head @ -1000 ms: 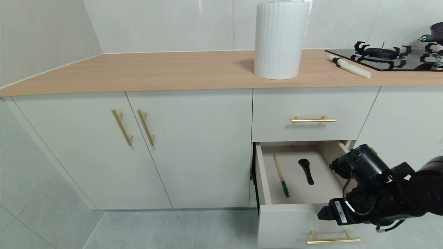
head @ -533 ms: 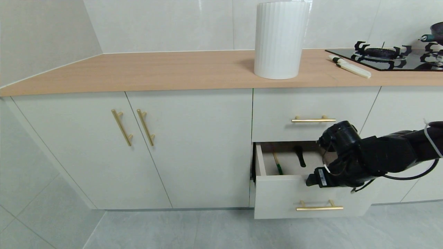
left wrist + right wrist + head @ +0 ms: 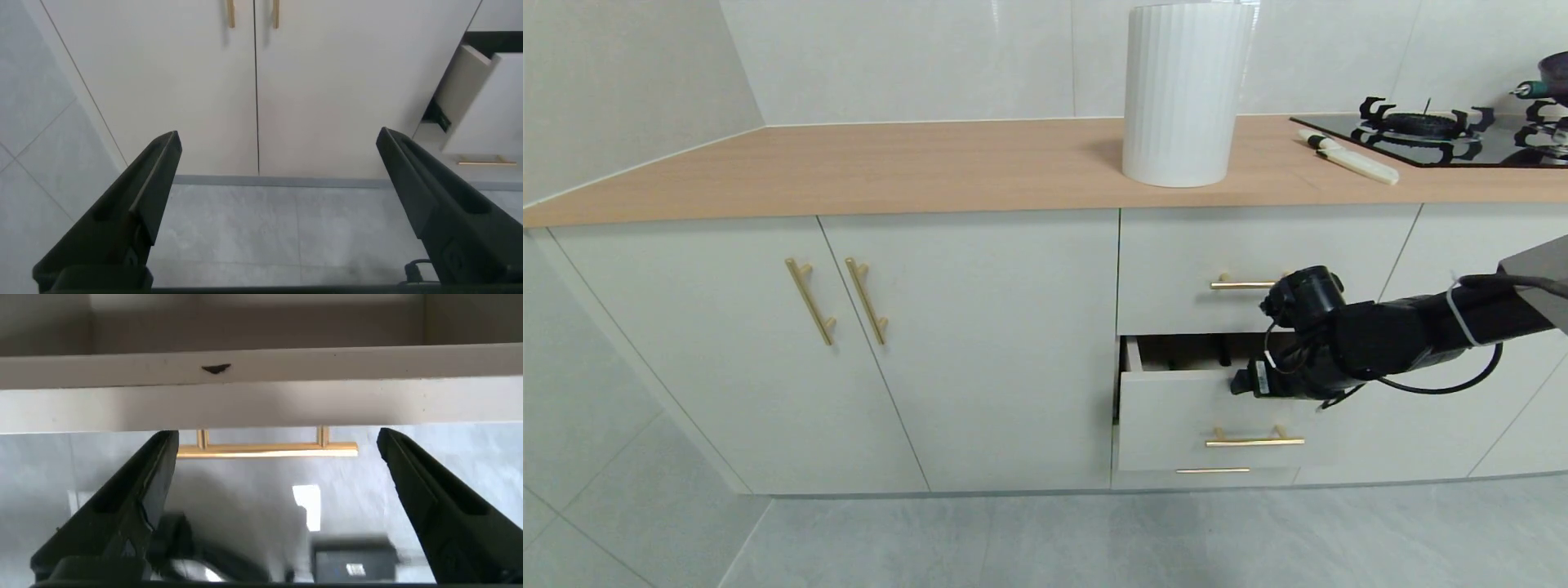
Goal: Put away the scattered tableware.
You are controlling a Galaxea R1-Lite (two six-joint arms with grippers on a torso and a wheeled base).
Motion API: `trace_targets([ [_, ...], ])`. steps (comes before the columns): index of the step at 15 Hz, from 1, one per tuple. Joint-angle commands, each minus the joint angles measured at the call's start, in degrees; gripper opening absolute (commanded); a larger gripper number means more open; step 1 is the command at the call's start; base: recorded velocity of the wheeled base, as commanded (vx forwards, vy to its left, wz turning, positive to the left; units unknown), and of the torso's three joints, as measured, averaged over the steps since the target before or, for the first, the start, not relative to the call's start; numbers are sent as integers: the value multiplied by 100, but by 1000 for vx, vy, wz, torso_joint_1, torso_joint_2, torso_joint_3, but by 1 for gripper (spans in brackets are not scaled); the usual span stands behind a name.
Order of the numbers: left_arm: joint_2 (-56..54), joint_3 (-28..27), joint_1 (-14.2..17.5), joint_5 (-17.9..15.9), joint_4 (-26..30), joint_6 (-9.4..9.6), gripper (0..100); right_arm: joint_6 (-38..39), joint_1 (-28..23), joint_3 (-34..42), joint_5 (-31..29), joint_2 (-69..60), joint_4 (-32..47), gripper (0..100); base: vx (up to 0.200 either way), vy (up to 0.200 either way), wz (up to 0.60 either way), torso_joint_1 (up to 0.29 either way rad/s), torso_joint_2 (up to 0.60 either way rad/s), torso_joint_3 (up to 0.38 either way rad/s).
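Reporting from the head view: the drawer [image 3: 1176, 400], second in the stack at lower right of centre, stands a little way out from the cabinet face, with a narrow dark gap along its top. I cannot make out what lies inside that gap. The right claw [image 3: 1245, 382] sits at the upper edge of the drawer front, above the gold handle [image 3: 1254, 442]. In the right wrist view its fingers [image 3: 131, 506] are spread apart with nothing held, and the drawer's top edge and handle [image 3: 265, 449] run across just beyond the tips. I cannot confirm contact with the panel. A knife [image 3: 1347, 159] lies flat on the counter [image 3: 890, 167] at upper right, just beside the hob [image 3: 1421, 131] and apart from the white ribbed canister [image 3: 1184, 94] standing at top centre. The left claw [image 3: 276, 139], seen in the left wrist view, is also spread wide and holds nothing. It faces the two cabinet doors [image 3: 327, 82] and the grey floor [image 3: 278, 220], with the drawer's corner [image 3: 482, 106] off to one side.
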Motion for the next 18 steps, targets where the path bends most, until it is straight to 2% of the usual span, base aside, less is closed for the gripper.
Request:
trace_targets([
  [1, 9, 0, 2, 1, -1, -2, 100, 18, -70, 110, -96, 261, -405, 100, 0, 0, 0, 0, 0, 0],
  [5, 0, -9, 2, 1, -1, -2, 100, -26, -113, 567, -430, 560, -2075, 100, 0, 0, 0, 0, 0, 0],
  [10, 0, 0, 2, 1, -1, -2, 100, -17, -113, 584, -457, 666, -2541, 100, 0, 0, 0, 0, 0, 0],
  [12, 0, 0, 2, 1, -1, -2, 100, -17, -113, 584, -562, 753, -2901, 100, 0, 0, 0, 0, 0, 0],
  [13, 0, 0, 2, 1, -1, -2, 100, -17, -113, 584, -729, 912, -3393, 100, 0, 0, 0, 0, 0, 0],
  [18, 0, 0, 2, 1, -1, -2, 100, -26, -113, 549, -993, 1175, -4105, 100, 0, 0, 0, 0, 0, 0],
])
